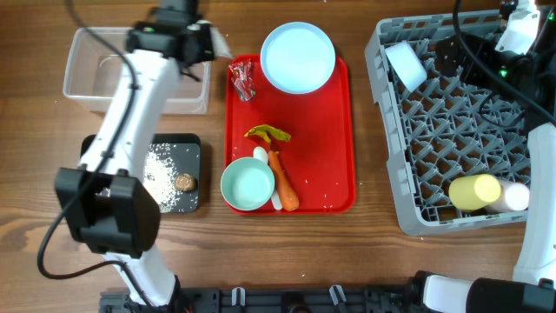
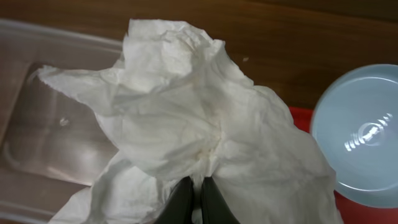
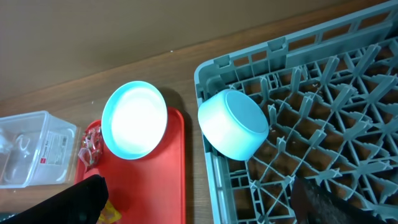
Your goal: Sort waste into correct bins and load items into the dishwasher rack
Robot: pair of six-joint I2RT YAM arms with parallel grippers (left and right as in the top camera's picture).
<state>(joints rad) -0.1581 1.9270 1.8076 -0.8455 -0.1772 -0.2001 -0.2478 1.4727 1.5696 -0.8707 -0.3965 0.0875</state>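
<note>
Left of the red tray (image 1: 343, 130): left fingers (image 2: 182, 200) pinched shut on white crumpled paper (image 2: 186, 112) over clear tub (image 1: 91, 78) edge. Right of it, past bare surface (image 1: 369, 130): right fingers (image 3: 78, 202) wide above dishwasher rack (image 1: 417, 174) containing bowl (image 1: 406, 63), yellow cup (image 1: 475, 191).

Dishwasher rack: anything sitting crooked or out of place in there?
Yes. The light blue bowl sits tilted in a corner of the rack, leaning on the rim rather than seated between pegs. The yellow cup lies on its side.

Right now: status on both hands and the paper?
Left hand shut on white crumpled paper, over edge of clear tub. Right hand open, empty, above rack corner. Left arm and paper partly blocking the tub.
</note>
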